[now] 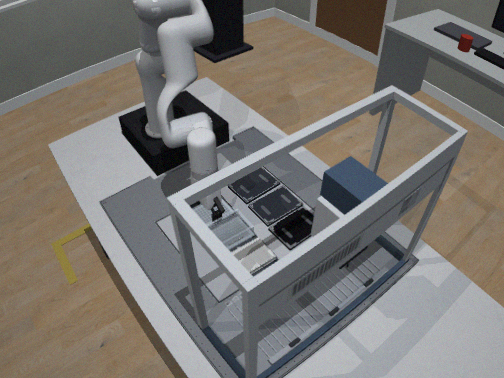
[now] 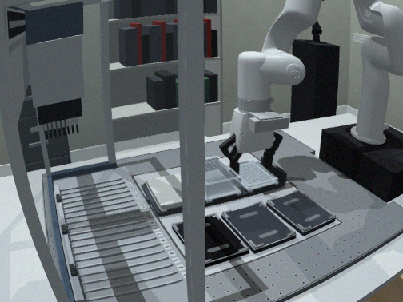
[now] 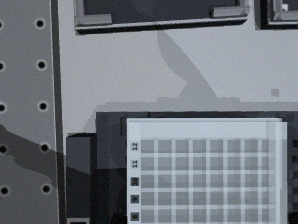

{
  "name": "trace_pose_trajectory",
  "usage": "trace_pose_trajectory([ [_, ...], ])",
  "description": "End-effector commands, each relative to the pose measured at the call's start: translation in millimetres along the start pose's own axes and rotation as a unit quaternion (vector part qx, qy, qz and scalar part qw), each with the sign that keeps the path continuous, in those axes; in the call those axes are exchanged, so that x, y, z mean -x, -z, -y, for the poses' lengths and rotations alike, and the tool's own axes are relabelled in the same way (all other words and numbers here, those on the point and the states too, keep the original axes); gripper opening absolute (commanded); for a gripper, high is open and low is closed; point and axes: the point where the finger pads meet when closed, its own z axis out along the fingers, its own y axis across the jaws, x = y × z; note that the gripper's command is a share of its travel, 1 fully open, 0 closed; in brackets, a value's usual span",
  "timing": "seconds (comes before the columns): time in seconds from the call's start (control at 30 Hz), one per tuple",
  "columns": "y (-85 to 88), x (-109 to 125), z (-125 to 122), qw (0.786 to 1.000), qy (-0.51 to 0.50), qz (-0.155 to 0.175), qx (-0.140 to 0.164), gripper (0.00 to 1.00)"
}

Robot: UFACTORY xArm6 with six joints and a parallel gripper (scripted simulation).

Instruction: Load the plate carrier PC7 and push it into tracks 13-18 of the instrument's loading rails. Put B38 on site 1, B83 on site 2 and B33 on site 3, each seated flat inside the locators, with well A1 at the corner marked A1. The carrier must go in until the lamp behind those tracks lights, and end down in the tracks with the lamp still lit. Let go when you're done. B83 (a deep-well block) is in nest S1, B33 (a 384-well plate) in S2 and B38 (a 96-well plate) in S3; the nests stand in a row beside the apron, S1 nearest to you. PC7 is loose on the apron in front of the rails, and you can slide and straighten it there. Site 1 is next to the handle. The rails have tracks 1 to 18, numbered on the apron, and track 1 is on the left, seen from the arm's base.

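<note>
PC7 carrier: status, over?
Pincer open, holding nothing, over the 96-well plate on site 1. All three plates on PC7; nests vacated. Carrier on the apron, not in the rails. Nothing seen blocking.

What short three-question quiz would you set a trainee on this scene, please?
1. True or false: the gripper is open.
2. How many nests are occupied? a) none b) one c) three
3. Fill in: the carrier lies on the ___, not in the rails.

Key: 1 true; 2 a; 3 apron.
</note>
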Motion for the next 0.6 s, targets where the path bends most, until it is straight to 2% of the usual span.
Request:
trace_pose_trajectory([
  [0.0, 1.3, 0, -2, 1.0, 0.0, 0.0, 0.002, 1.0],
  [0.17, 1.3, 0, -2, 1.0, 0.0, 0.0, 0.002, 1.0],
  [0.57, 18.0, 0, -2, 1.0, 0.0, 0.0, 0.002, 1.0],
])
